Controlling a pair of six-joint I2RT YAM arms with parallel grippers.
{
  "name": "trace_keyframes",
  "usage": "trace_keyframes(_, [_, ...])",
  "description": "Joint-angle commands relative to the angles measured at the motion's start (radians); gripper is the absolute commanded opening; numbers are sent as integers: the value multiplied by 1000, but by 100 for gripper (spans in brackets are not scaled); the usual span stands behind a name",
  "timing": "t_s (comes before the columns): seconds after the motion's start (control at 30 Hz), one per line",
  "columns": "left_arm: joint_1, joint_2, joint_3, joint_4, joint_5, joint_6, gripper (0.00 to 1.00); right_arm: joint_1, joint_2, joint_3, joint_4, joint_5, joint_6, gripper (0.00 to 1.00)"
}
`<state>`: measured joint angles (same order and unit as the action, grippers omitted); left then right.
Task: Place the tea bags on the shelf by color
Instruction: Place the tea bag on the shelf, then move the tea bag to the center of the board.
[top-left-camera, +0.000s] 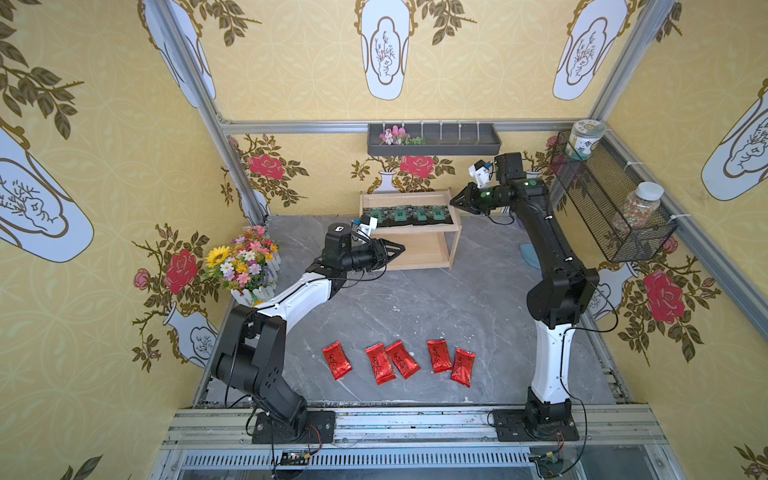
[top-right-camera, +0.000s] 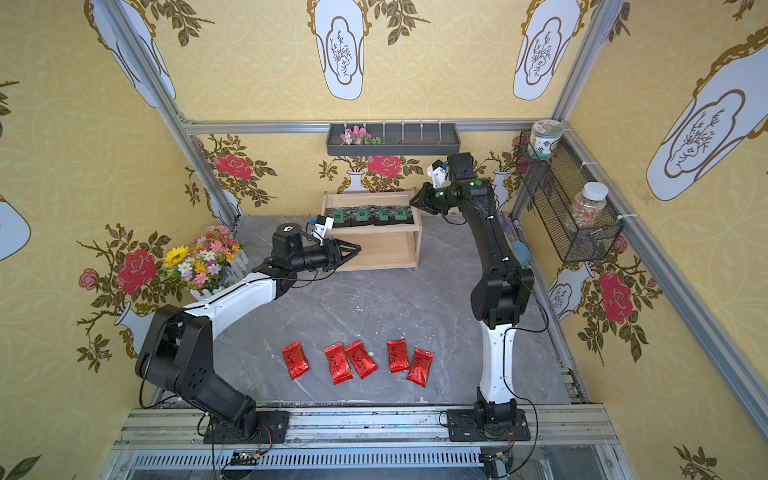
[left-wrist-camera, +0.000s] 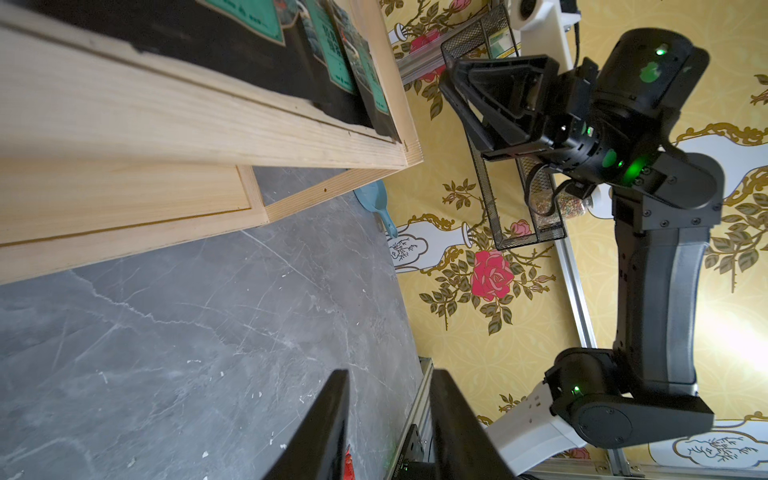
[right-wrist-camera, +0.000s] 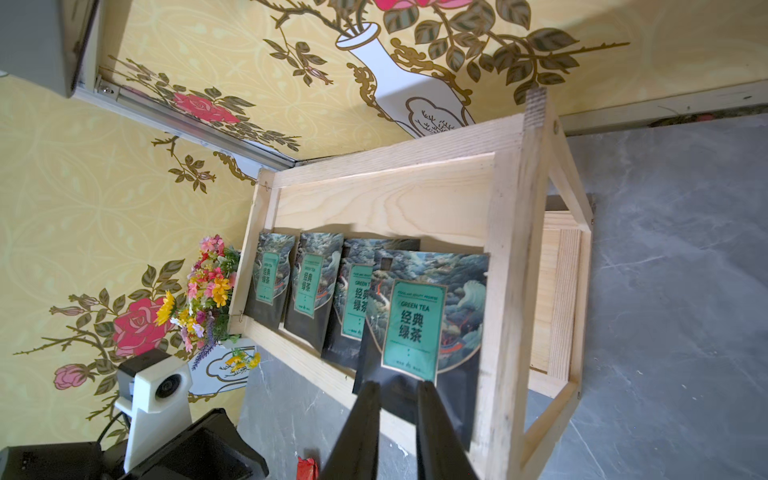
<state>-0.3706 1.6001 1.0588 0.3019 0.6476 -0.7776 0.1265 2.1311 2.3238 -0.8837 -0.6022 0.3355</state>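
Right gripper (right-wrist-camera: 399, 384): narrowly parted, empty, at black sachet (right-wrist-camera: 415, 324) on shelf (right-wrist-camera: 511, 291) upper tier.
Left gripper (left-wrist-camera: 390, 374): parted, empty.
Red packets (top-left-camera: 399, 359): on table (top-left-camera: 415, 299).
Risk: a low retreat may drag the overhanging sachet off.

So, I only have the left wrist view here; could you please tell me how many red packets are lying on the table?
Observer: Five red packets lie in a loose row on the table, near the arms' bases.
Operator: Thanks. How many black sachets are on the shelf?
Observer: Four black sachets, side by side on the upper tier of the shelf.
Operator: Is the right gripper holding one?
Observer: No; the right gripper is slightly open at the nearest sachet's edge.
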Motion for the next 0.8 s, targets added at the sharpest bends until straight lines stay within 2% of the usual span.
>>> trace_keyframes(0.0, [1, -24, -27, -49, -54, 34, 38, 38, -88, -132, 56, 99, -66, 27])
trace_keyframes(0.13, [-1, -80, -96, -88, -125, 43, 40, 123, -254, -425, 184, 198, -113, 35])
trace_keyframes(0.27, [-4, -134, -184, -105, -183, 40, 45, 222, -377, -667, 291, 270, -130, 35])
trace_keyframes(0.4, [-5, -177, -281, -111, -229, 27, 47, 379, -465, -878, 391, 364, -172, 39])
trace_keyframes(0.57, [-10, -210, -363, -107, -263, 12, 48, 598, -501, -1043, 476, 482, -239, 43])
trace_keyframes(0.77, [-10, -211, -436, -68, -261, -9, 48, 793, -469, -1155, 557, 512, -283, 50])
